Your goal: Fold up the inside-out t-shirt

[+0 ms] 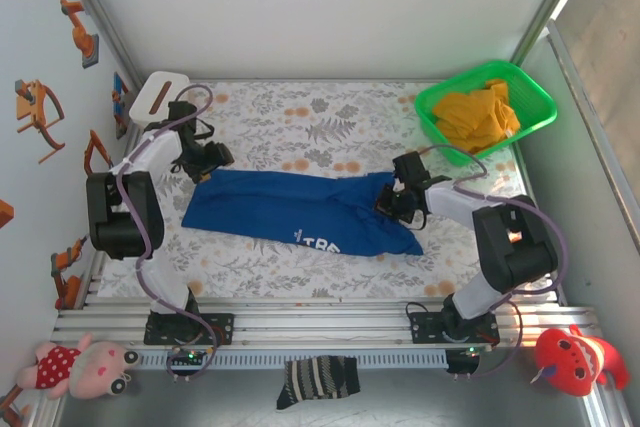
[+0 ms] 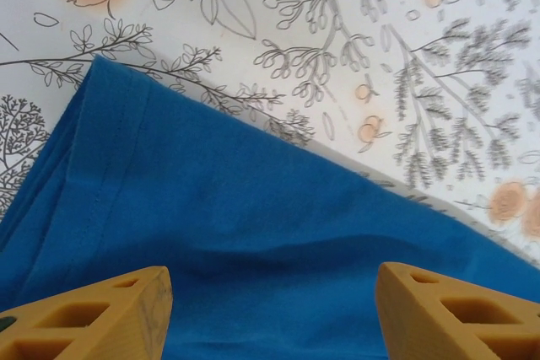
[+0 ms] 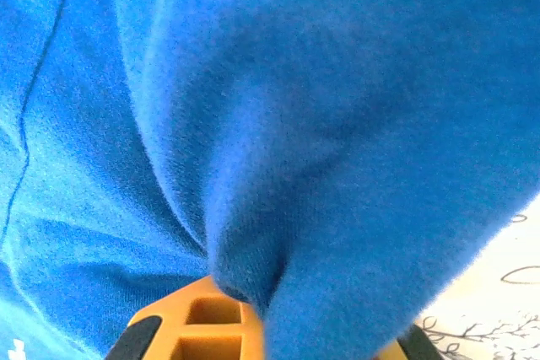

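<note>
The inside-out t-shirt (image 1: 290, 209) is royal blue and lies in a long band across the floral mat (image 1: 300, 117), white lettering near its front edge. My left gripper (image 1: 207, 161) hovers at the shirt's far left corner. In the left wrist view it (image 2: 274, 314) stands open, its orange fingertips (image 2: 93, 318) wide apart over the flat blue cloth (image 2: 236, 233). My right gripper (image 1: 396, 197) sits at the shirt's right end. In the right wrist view it (image 3: 270, 318) is shut on a bunched fold of the shirt (image 3: 337, 107), which drapes over and hides one finger.
A green basket (image 1: 432, 102) holding a yellow-orange garment (image 1: 480, 117) stands at the back right. A white object (image 1: 160, 92) lies at the back left corner. A striped sock (image 1: 318, 382) and plush toys (image 1: 85, 365) lie in front of the arm bases. Walls close both sides.
</note>
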{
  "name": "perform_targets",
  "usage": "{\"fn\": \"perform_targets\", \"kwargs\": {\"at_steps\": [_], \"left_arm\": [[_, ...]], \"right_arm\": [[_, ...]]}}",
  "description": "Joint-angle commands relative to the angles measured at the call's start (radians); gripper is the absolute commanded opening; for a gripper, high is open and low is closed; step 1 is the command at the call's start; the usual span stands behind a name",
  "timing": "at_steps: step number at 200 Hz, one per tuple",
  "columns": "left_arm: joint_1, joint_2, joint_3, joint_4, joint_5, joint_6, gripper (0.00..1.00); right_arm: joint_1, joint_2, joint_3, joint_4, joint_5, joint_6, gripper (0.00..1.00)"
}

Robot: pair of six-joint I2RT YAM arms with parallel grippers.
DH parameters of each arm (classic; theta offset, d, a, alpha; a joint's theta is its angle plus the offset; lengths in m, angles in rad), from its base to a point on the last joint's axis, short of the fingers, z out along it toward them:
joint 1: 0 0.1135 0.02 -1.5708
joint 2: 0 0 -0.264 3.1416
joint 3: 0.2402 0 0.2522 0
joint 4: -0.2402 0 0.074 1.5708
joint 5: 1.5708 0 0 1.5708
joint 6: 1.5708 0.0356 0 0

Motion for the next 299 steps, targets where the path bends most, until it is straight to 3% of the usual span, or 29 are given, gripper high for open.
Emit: {"fn": "perform_targets", "kwargs": {"at_steps": [1,63,111,172,233,299], "left_arm": [[0.003,0.049,0.010,-0.043,-0.031,0.056,0.64],[-0.056,-0.039,-0.151,0.042,0.042,-0.025,0.64],[-0.091,-0.133,-0.140,0.048,0.067,-0.079,0.65],[-0.091,-0.011,-0.103,0.033,-0.003,0.004,0.65],[-0.097,0.102,-0.084,0.048,-0.025,0.017,0.64],[-0.128,0.130,-0.078,0.062,-0.019,-0.004,0.64]], "right_arm": [[-0.026,-0.008,0.052,-0.072,0.036,-0.029,0.00],[-0.190,-0.048,0.195,-0.362,0.139,-0.204,0.00],[-0.196,-0.026,0.265,-0.395,0.103,-0.226,0.00],[-0.174,-0.093,0.264,-0.390,0.041,-0.159,0.00],[0.055,-0.117,0.412,-0.439,0.116,0.011,0.00],[0.368,0.113,0.670,-0.329,0.194,0.285,0.00]]}}
